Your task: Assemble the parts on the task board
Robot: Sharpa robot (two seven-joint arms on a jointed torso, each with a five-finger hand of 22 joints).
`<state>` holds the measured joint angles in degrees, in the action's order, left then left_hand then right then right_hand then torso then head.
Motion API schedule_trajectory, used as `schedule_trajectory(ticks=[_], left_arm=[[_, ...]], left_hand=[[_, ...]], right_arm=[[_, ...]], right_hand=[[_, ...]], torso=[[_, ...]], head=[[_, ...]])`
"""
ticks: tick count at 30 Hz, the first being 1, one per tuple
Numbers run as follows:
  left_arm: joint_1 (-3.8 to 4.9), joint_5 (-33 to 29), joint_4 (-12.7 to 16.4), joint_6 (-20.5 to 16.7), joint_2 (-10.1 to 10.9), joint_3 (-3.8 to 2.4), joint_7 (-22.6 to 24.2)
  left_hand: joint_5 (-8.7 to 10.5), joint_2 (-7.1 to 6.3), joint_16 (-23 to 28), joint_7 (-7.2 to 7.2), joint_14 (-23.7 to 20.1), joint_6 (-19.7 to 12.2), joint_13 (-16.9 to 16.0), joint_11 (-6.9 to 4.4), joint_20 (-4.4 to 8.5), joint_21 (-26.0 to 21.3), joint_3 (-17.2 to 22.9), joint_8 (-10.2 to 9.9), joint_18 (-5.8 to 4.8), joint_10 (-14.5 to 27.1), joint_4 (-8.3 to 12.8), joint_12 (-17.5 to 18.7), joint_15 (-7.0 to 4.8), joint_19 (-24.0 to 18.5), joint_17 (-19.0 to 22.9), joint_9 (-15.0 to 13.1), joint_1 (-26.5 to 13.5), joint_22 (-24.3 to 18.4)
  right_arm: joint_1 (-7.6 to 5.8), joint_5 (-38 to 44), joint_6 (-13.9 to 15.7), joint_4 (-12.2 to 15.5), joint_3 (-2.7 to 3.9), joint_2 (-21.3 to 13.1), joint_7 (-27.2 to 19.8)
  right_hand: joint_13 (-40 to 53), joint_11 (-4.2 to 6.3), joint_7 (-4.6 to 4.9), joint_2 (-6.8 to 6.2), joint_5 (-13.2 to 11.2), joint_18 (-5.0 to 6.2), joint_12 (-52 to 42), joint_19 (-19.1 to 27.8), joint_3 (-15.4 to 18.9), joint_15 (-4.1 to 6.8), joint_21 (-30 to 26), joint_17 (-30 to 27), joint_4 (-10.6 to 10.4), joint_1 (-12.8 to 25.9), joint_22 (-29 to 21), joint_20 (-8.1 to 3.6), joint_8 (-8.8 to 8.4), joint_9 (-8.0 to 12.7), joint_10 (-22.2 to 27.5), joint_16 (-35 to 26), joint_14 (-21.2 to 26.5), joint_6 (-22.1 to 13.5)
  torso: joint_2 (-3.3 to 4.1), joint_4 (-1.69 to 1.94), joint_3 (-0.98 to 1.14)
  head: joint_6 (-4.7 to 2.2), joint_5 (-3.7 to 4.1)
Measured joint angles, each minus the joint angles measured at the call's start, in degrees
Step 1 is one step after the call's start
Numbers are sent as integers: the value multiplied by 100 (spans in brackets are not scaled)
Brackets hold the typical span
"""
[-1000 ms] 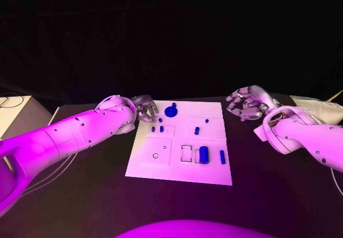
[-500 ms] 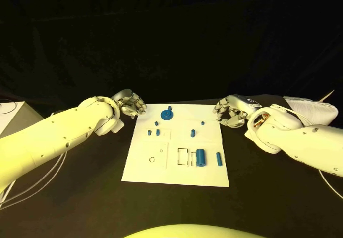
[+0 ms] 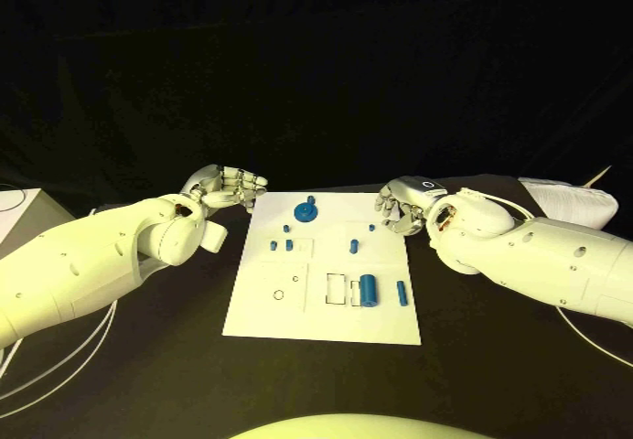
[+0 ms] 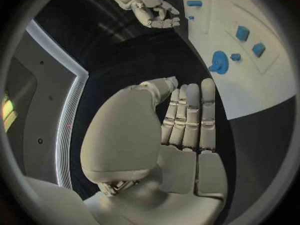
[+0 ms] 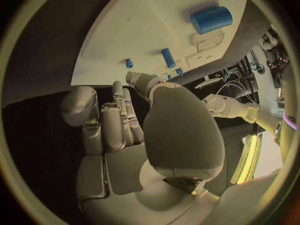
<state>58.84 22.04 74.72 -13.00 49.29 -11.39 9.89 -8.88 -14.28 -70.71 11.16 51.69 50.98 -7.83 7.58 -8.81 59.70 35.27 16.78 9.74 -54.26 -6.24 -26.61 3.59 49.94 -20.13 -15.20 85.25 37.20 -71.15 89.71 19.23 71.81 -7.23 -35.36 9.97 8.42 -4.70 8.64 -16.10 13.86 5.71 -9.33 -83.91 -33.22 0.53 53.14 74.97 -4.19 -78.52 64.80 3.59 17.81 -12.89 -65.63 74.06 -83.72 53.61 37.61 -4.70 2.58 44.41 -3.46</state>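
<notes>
Parts (image 3: 370, 291) lie on task board (image 3: 330, 320) (between both hands' fingers (image 3: 238, 183)).

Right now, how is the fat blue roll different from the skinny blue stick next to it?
The fat blue roll is much thicker than the skinny blue stick. The roll lies beside the rectangular outlines on the task board; the stick lies nearer the board's right edge. Both are blue, lie flat, pointing the same way, and no hand touches them.

Two smooth white arms with rounded shells and small dark screw holes; silver jointed left hand (image 3: 227, 187) and right hand (image 3: 401, 207); thin white cables (image 3: 59, 352) alongside.
</notes>
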Motion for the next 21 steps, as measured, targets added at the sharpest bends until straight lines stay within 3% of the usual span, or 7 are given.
schedule_trajectory(ticks=[7, 21], left_arm=[[-105, -572, 314, -103, 133, -14, 233], [-140, -997, 574, -307, 195, -27, 488]], left_hand=[[0, 0, 27, 0, 0, 0, 0, 0, 0, 0, 0, 0, 0, 0, 0, 0, 0, 0, 11, 1, 0, -8], [0, 0, 66, 40, 0, -83, 24, 42, 0, -25, -16, 33, 0, 143, 49, 0, 0, 1, 34, 1, 0, -25]], right_arm=[[32, 118, -167, -333, -16, 306, 59], [156, 144, -484, -712, -43, 595, 54]], right_hand=[[-93, -27, -26, 48, -13, 1, 177, 0, -49, 0, -95, -1, 16, 48, -44, 0, -21, -43, 116, 39, 0, 148], [-220, -72, -1, 72, -180, 0, 334, 0, -96, -21, -320, -2, 32, 72, -163, 1, -21, -59, 280, 38, -20, 231]], torso=[[2, -7, -2], [12, -11, 4]], head=[[-3, 1], [20, 18]])
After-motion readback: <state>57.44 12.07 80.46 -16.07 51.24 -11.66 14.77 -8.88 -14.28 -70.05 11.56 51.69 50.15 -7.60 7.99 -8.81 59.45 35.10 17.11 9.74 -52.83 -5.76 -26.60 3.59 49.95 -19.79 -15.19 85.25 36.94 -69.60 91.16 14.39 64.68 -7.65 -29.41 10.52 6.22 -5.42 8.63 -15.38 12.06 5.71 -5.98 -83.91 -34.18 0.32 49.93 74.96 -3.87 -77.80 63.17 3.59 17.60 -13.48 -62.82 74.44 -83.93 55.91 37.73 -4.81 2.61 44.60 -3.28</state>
